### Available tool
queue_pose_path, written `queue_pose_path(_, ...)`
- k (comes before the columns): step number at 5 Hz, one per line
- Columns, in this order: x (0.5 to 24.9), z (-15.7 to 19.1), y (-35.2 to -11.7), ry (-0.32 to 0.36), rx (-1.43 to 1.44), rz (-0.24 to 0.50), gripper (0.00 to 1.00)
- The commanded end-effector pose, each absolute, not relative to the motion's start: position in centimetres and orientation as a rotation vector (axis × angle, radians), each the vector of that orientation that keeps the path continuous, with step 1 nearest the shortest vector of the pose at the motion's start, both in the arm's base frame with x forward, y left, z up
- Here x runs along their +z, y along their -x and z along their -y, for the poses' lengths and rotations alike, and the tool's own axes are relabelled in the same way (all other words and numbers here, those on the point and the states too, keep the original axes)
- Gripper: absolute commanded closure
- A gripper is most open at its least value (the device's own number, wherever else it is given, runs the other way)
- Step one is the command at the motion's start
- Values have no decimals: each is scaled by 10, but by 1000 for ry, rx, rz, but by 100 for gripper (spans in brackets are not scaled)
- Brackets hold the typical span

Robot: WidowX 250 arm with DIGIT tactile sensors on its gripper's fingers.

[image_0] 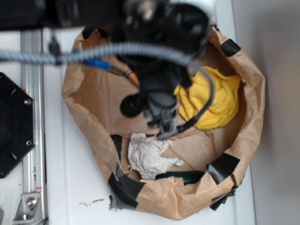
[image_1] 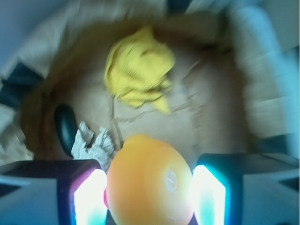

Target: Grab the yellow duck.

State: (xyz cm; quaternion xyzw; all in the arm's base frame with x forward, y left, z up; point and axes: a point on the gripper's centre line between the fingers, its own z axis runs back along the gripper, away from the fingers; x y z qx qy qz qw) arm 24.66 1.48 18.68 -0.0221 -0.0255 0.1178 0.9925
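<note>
I have the yellow duck [image_1: 149, 180] pinched between the gripper [image_1: 149, 197] jaws over the paper-lined basket [image_0: 253, 117], so next I'd simply lift clear.

One duck [image_1: 149, 180], one yellow cloth [image_0: 211, 97], one paper wad [image_0: 149, 154], one dark oval object [image_1: 65, 125], one brown paper bag [image_0: 187, 199].

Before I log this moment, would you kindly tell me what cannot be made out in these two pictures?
- Small rounded yellow rubber duck: absent from the exterior view, hidden under the black robot arm; its beak is not visible in the wrist view.
- Gripper: wrist view shows the duck between its fingers, but contact is blurred.
- Dark oval object: too blurred to identify.
- Yellow terry cloth: partly covered by the arm and cable, exterior view.
</note>
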Motion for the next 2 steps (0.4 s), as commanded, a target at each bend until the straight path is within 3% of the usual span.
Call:
queue_pose_path(1,245,-14,-245,-20,150,126,100)
queue_pose_path(2,238,-13,-248,-25,156,128,100)
